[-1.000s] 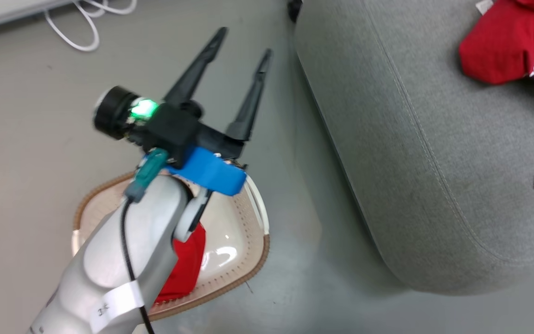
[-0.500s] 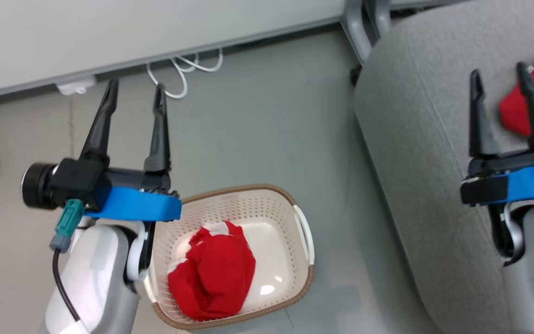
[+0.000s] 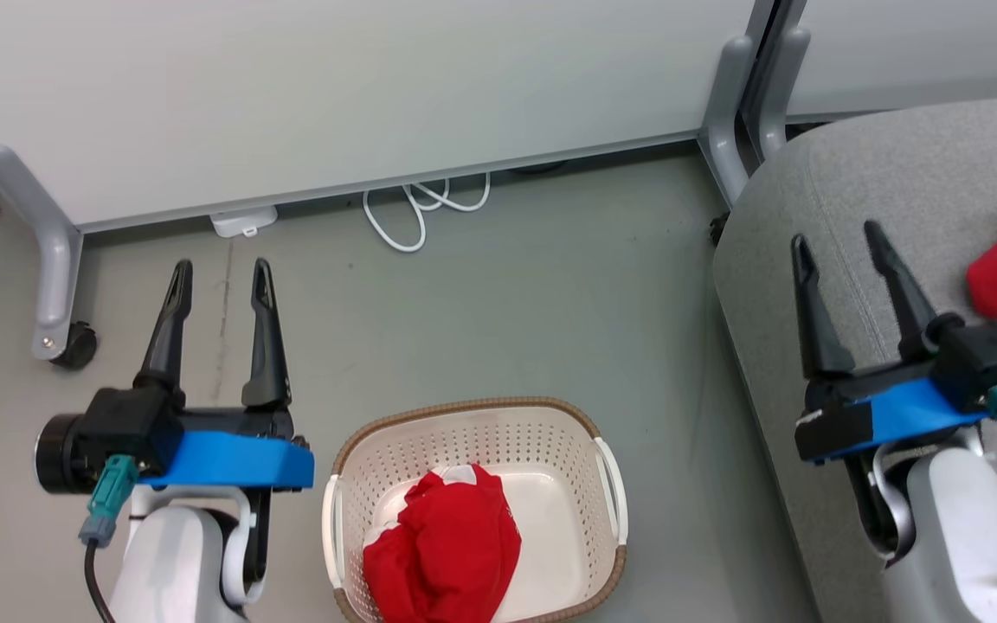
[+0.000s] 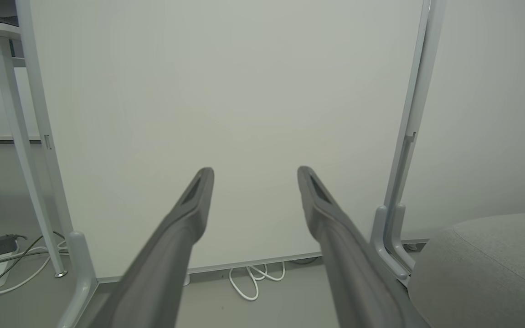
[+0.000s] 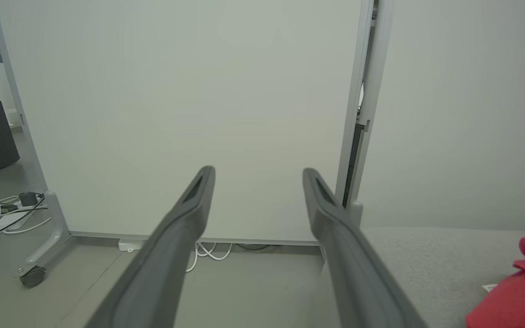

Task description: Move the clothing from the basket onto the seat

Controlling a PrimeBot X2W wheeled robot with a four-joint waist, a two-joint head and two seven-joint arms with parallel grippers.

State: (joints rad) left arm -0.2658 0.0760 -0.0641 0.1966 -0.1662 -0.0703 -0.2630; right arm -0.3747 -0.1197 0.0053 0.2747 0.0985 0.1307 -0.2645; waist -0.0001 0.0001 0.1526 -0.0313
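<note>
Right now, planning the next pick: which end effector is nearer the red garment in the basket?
Left. The left end effector hangs open just left of the basket holding the red garment; the right end effector is farther right, over the seat.

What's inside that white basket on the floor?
A crumpled red garment with a bit of white edge lies in the basket, toward its left side. Anything beneath the heap is covered, so I cannot tell.

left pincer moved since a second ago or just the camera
Yes. The left pincer was over the basket then; now it sits clear to the basket's left.
</note>
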